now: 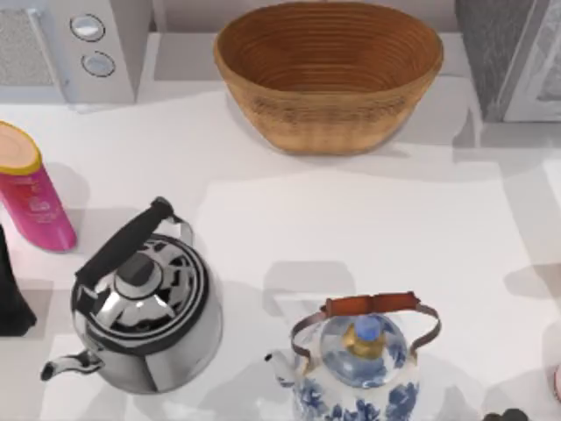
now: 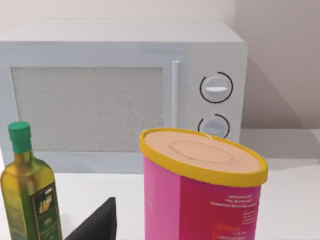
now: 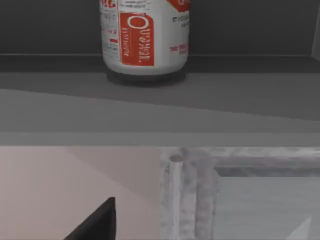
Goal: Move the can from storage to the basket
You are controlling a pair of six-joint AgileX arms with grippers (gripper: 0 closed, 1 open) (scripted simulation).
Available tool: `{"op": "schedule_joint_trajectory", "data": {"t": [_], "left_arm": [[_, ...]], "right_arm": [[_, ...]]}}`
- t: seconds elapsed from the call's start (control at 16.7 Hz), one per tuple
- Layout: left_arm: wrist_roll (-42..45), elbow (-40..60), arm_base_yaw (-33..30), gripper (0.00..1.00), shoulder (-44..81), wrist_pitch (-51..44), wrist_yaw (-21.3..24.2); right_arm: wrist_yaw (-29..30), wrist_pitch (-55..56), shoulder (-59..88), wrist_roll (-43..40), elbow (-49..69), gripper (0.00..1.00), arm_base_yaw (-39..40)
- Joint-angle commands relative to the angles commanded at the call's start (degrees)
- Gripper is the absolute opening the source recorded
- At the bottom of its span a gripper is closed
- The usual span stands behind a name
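Note:
The can (image 3: 145,35), silver with a white-and-red label, stands upright on a dark storage shelf (image 3: 160,95), straight ahead of and above my right gripper (image 3: 95,225), which is apart from it. The basket (image 1: 329,70), a wide tan wicker oval, sits at the back middle of the table with nothing showing inside. My left arm (image 1: 10,289) is parked at the left edge, its gripper (image 2: 97,222) facing the pink bottle and holding nothing. A dark object shows at the front right corner.
A pink yellow-topped bottle (image 1: 31,189) and a microwave (image 1: 70,48) stand at the left, with an olive oil bottle (image 2: 27,195) nearby. A black-and-chrome kettle (image 1: 140,303) and a blue-and-white kettle (image 1: 359,364) stand at the front. A grey cabinet (image 1: 508,53) is at the back right.

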Motion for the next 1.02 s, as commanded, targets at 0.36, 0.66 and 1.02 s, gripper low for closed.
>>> {"op": "schedule_joint_trajectory", "data": {"t": [0.36,0.66,1.02], "left_arm": [[0.0,0.0,0.0,1.00,0.0,0.0,0.0],[0.0,0.0,0.0,1.00,0.0,0.0,0.0],[0.0,0.0,0.0,1.00,0.0,0.0,0.0]], "right_arm": [[2.3,-4.9,15.3,0.1,20.7,1.00,2.1],[2.6,-5.5,17.2,0.1,23.1,1.00,2.3],[3.4,-4.3,20.9,0.1,26.5,1.00,2.8]]}}
